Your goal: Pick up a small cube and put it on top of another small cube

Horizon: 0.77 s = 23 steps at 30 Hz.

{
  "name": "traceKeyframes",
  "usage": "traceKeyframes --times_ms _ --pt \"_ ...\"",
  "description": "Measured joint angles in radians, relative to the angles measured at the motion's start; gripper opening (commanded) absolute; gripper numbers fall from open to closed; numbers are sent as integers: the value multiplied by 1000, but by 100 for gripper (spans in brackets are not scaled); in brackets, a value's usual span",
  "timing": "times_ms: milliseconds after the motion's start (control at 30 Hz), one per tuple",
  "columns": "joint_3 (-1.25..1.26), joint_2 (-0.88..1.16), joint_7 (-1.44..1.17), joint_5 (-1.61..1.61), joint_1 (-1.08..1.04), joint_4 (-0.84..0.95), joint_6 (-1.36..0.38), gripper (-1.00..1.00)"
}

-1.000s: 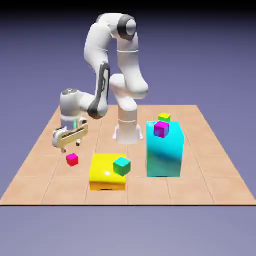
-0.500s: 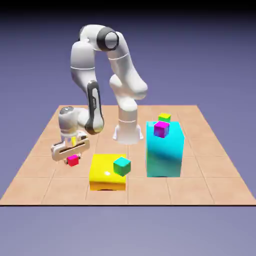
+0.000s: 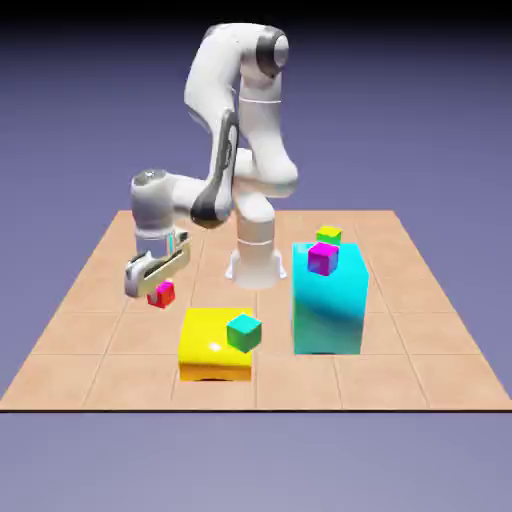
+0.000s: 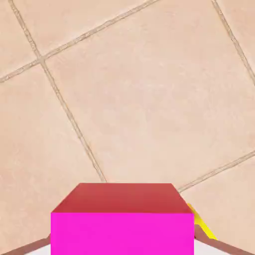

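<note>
So the gripper (image 4: 122, 244) is now clamped on the red cube (image 3: 161, 294), and it's been lifted off the table (image 3: 110, 375), hanging left of centre in the exterior view. A second ago it sat there ungripped. Pickup looks done, stacking's next. No brands or labels I can read.

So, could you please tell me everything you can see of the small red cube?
The small red cube is plain and smooth-looking, with a bright magenta face and darker red sides. The gripper holds it between its fingers. It hangs above the tiled table, slightly turned in the exterior view, on that view's left, beyond the yellow block.
</note>
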Motion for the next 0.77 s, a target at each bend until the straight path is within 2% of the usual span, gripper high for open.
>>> traceKeyframes --times_ms 433,500,633,667,767 --pt "259 -427 -499 184 471 162 -564 -100" --pt "266 -440 -514 190 486 167 -582 -100" --pt "309 -380 -513 212 490 53 -408 -100" --pt "315 -370 -513 216 490 35 -380 100" --pt "305 -385 -512 208 489 63 -424 100"
